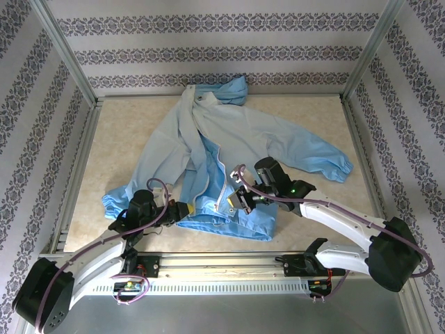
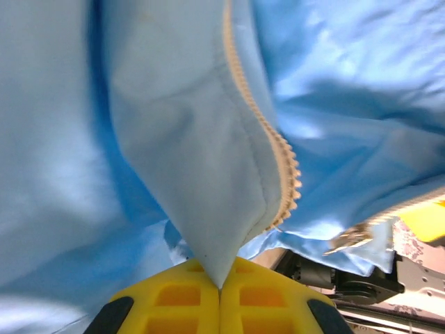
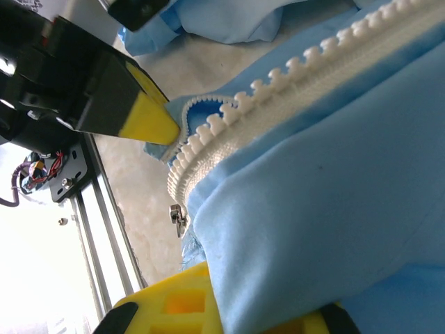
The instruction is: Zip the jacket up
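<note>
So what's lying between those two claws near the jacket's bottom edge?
Top view: the open bottom hem of the jacket, with its white zipper, lies between the left gripper and right gripper.

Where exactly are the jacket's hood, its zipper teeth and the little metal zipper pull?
jacket hood (image 1: 233, 89), top view, its deeper blue fabric.
zipper teeth (image 3: 274, 87), right wrist view, middle of the white row.
zipper pull (image 3: 176, 216), right wrist view, the dangling metal tab.

On my right wrist feed, the right gripper (image 3: 222, 316) pinches a fold of the light-blue jacket (image 3: 327, 209) between its yellow pads. The white zipper teeth (image 3: 278, 90) run up to the right. The left gripper (image 3: 153, 118) touches the hem at the zipper's lower end. A small metal pull (image 3: 177, 216) hangs over the beige worktop (image 3: 139, 202), near its edge rail (image 3: 104, 229).
</note>
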